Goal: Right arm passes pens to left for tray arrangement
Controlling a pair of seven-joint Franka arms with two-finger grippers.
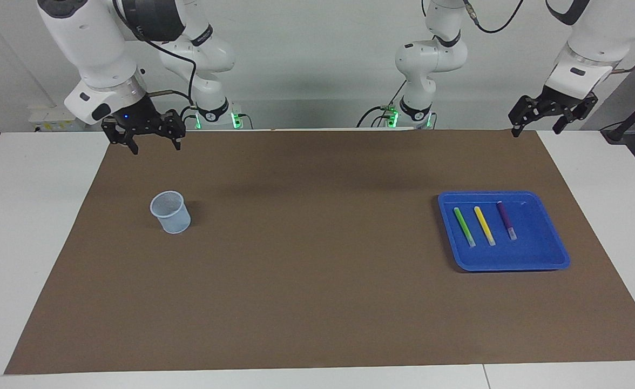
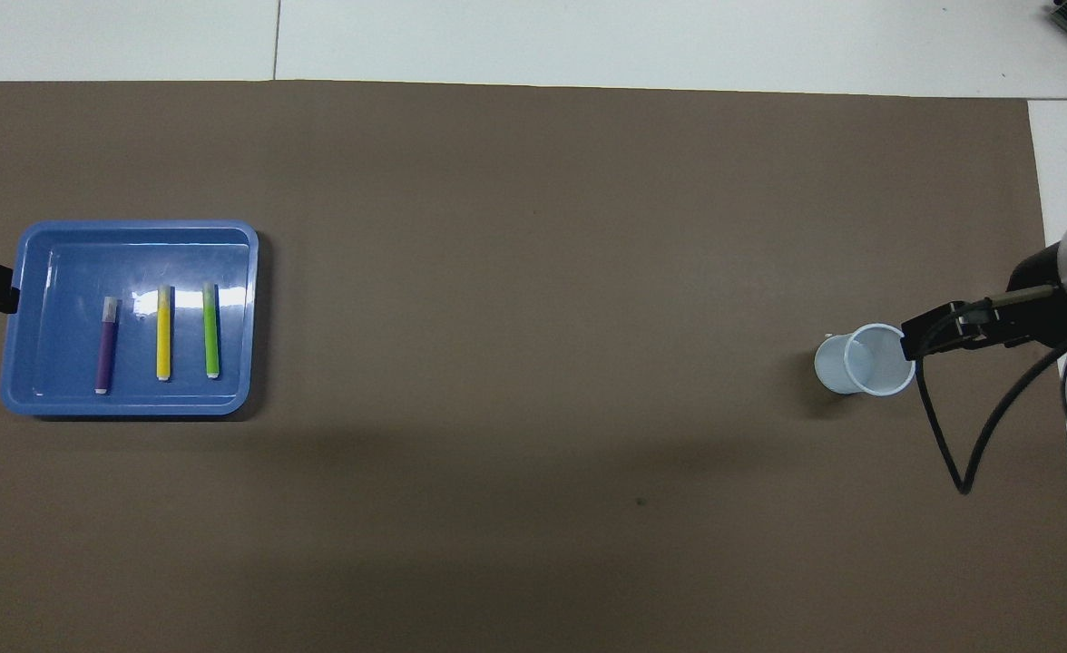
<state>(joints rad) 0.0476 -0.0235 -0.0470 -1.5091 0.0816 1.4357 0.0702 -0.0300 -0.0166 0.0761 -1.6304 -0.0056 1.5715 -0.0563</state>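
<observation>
No readable writing anywhere. Three pens [image 1: 484,224], green, yellow and purple, side by side without touching inside one blue tray [image 1: 552,260] at the left arm's end of the brown mat [image 1: 317,302]; one mesh cup [image 1: 171,212] toward the right arm's end, wide bare mat between. Left gripper [image 1: 538,125] and right gripper [image 1: 154,140] raised over the mat's robot-side corners, both spread wide and empty.

The blue tray [image 2: 134,404] looks like glossy smooth plastic with glare on its floor, the mesh cup [image 1: 171,212] is translucent plastic, and the brown mat [image 1: 317,302] covering the smooth white table [image 1: 26,216] is matt, paper-like.
</observation>
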